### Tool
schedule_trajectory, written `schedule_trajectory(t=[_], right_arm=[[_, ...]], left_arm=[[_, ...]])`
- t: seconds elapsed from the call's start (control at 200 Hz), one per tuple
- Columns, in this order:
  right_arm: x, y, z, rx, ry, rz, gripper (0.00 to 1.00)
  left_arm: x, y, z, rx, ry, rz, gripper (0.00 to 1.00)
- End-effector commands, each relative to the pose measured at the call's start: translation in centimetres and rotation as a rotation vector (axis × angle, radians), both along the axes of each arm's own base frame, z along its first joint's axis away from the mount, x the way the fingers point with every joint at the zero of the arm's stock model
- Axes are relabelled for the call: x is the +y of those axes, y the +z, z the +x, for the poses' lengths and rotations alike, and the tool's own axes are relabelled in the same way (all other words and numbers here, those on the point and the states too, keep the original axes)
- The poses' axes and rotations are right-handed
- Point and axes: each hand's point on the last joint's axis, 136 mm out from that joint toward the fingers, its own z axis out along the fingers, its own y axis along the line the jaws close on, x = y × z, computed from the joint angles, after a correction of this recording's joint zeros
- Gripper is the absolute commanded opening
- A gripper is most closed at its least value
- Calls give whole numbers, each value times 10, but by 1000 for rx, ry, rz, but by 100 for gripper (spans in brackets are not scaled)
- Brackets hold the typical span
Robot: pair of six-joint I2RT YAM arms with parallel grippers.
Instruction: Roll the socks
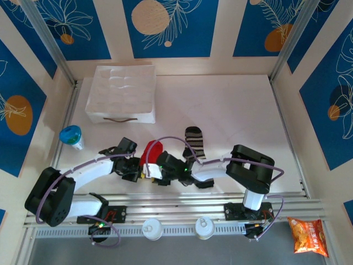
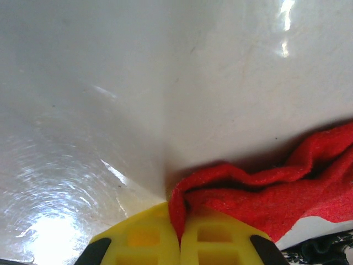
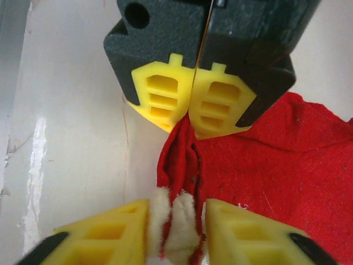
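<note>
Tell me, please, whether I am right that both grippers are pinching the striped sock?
Not quite: the left gripper is pinching the red sock and the right gripper is still closing on it, as the right wrist view shows. The striped sock lies beside it.

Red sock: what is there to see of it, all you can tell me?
The red sock lies crumpled on the white table, beside a striped sock. Its fabric looks soft and fuzzy, red outside, white and fleecy inside. The left gripper pinches one fold shut; the right gripper is closing on the bunched edge where the white lining shows.
</note>
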Motion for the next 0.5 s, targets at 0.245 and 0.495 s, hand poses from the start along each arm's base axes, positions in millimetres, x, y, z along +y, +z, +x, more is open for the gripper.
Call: schedule_trajectory(t=[0.245, 0.495], right_arm=[[-3, -10, 0, 238, -102, -26, 0], [-5, -2, 7, 626, -211, -16, 0]], left_arm=[[19, 10, 0, 2, -26, 94, 18], [31, 50, 11, -146, -112, 164, 57]])
